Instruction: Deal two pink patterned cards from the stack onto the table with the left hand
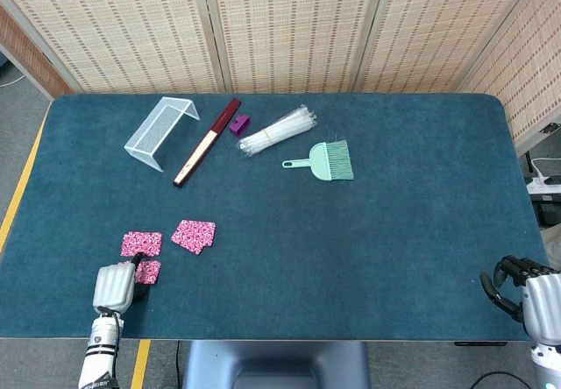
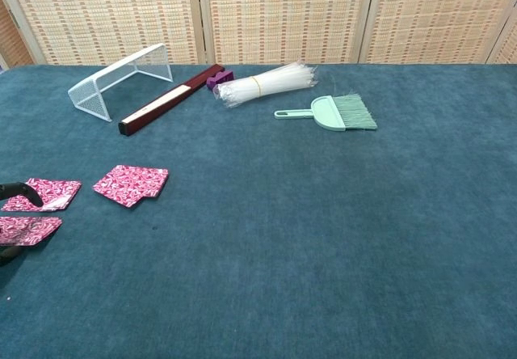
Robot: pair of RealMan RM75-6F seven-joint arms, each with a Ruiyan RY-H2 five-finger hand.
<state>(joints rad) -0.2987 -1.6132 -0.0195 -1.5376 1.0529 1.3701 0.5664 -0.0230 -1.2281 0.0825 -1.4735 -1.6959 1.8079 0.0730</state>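
Note:
One pink patterned card (image 1: 141, 243) lies flat on the blue table (image 1: 351, 231), also seen in the chest view (image 2: 44, 195). To its right sits a small overlapping stack of pink cards (image 1: 194, 235) (image 2: 129, 184). My left hand (image 1: 114, 286) is at the near-left table edge and has released another pink card (image 1: 147, 272) just in front of the lying one. In the chest view that card (image 2: 28, 229) shows nearly level at the left border, and two dark fingers (image 2: 16, 189) of the hand are visible. My right hand (image 1: 524, 291) hangs at the near-right corner, fingers curled, holding nothing.
At the back of the table lie a white wire rack (image 1: 160, 131), a dark red folded fan (image 1: 206, 142), a purple block (image 1: 239, 124), a bundle of clear straws (image 1: 277, 130) and a mint hand brush (image 1: 326, 160).

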